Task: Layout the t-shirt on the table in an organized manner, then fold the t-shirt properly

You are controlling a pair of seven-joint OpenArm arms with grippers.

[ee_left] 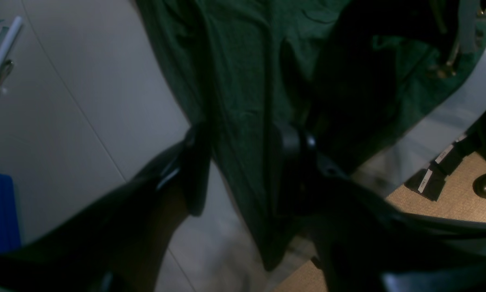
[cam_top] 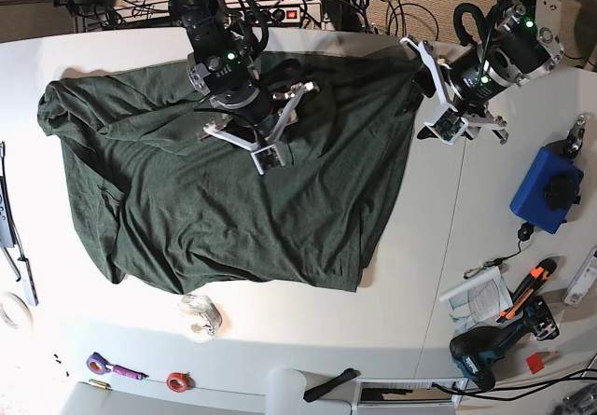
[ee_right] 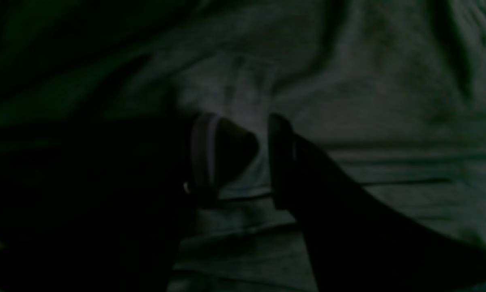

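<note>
Left wrist view: the left gripper (ee_left: 243, 162) stands with its jaws apart, the t-shirt (ee_left: 243, 81) lying on the table well below them; the fingers do not pinch the cloth. This edge of the shirt lies at the margin of the table (ee_left: 84, 101), which suggests the arm is stationed there to draw the hem outward. Right wrist view: the right gripper (ee_right: 263, 162) hovers just over wrinkled green fabric with its jaws parted and nothing between them; the cloth below fills the whole picture. Base view: the t-shirt (cam_top: 233, 200) lies spread across the table (cam_top: 410, 294), still creased and uneven at its lower edge, with one sleeve bunched at the far corner. The right gripper (cam_top: 270, 149) sits over the shirt's middle, and the left gripper (cam_top: 448, 121) at its side edge, a placement consistent with flattening before folding.
</note>
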